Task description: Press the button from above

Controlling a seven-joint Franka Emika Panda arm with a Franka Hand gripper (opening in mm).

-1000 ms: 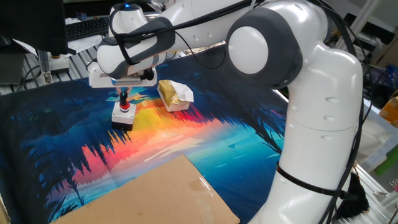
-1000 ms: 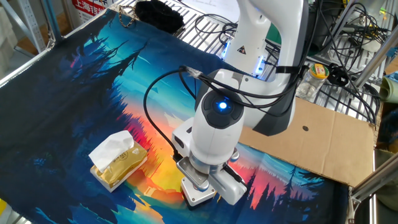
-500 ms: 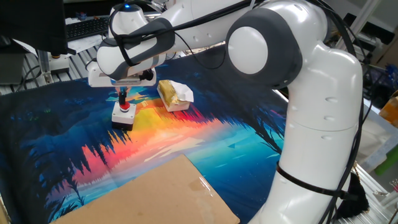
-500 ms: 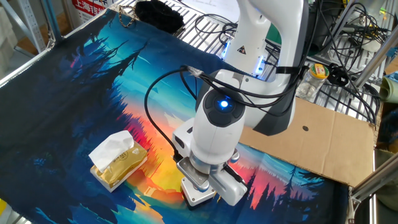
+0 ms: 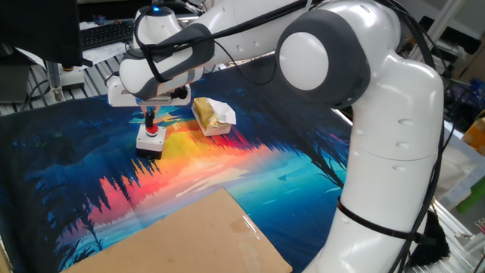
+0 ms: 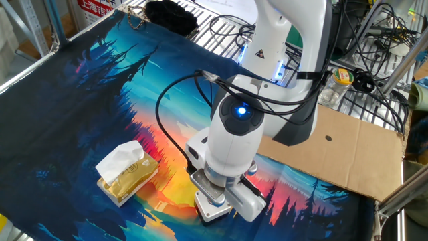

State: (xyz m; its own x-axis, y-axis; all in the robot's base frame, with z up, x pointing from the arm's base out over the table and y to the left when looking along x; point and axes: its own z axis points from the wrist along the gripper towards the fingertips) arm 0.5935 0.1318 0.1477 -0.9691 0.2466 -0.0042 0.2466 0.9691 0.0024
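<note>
Since the gripper [image 5: 150, 120] hangs right over the button [image 5: 150, 138], the step in hand looks like the press itself, and doing it well mostly comes down to staying straight. The button sits on the desk [image 5: 68, 163] just beside the yellow block with white paper [image 5: 211, 114], so any sideways drift toward that block would be bad news. The push should go down dead vertical onto the red cap, not the silver-grey base, and it should be gentle enough that the little box doesn't skid on the colourful mat [image 6: 100, 87]. A centred contact matters, since an off-centre poke could tip or slide it.

Now the annoying part. From the one fixed view, the tip seems to sit at or just above the red cap, but whether it's actually touching is too small to tell. How far apart the fingers are can't be told either; they read as one dark stub there. The other fixed view is worse: the arm's wrist covers the cap completely, and only a corner of the base [image 6: 210, 204] peeks out beneath it. The cardboard sheet [image 6: 348, 150] is well apart from the button.
</note>
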